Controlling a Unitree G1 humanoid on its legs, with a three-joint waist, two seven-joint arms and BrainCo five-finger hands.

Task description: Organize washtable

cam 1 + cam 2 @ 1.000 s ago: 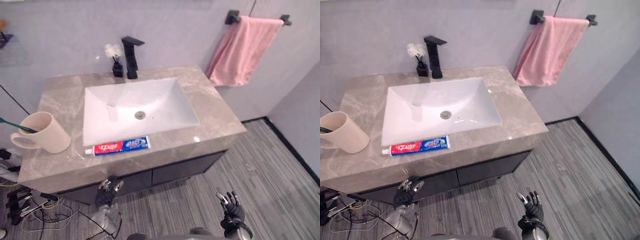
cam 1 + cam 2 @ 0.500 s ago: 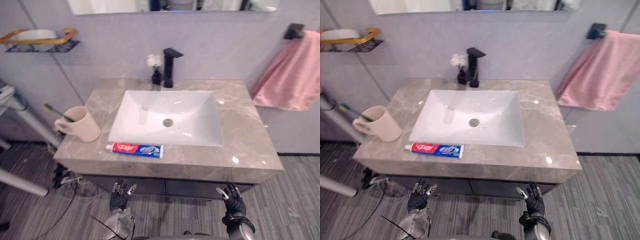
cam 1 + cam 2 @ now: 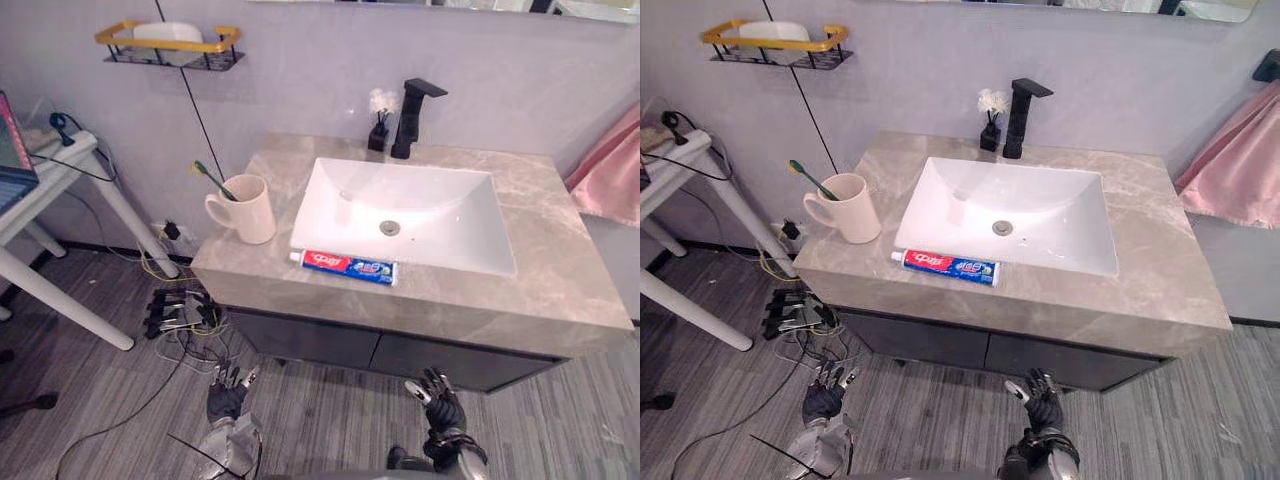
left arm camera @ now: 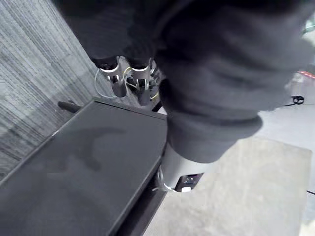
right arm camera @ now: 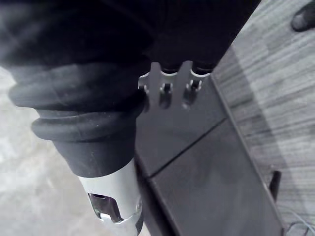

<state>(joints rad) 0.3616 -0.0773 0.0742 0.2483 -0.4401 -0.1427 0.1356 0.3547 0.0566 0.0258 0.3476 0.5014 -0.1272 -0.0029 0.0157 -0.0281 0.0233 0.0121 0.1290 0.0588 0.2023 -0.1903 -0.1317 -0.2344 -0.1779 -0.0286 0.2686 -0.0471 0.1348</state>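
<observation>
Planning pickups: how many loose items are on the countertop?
4: mug at the left edge, toothbrush standing in it, toothpaste tube in front of the sink, small flower vase beside the faucet.

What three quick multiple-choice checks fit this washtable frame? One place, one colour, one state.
1. The toothpaste tube lies: A) on the counter in front of the sink; B) in the sink; C) on the floor.
2. The towel is: A) white; B) pink; C) blue.
3. The left hand and right hand are: A) shut on the tube; B) shut on the towel; C) open, empty.
Key: 1A, it lies along the sink's front edge; 2B, pink cloth hangs at the right; 3C, fingers relaxed, low before the cabinet.
</observation>
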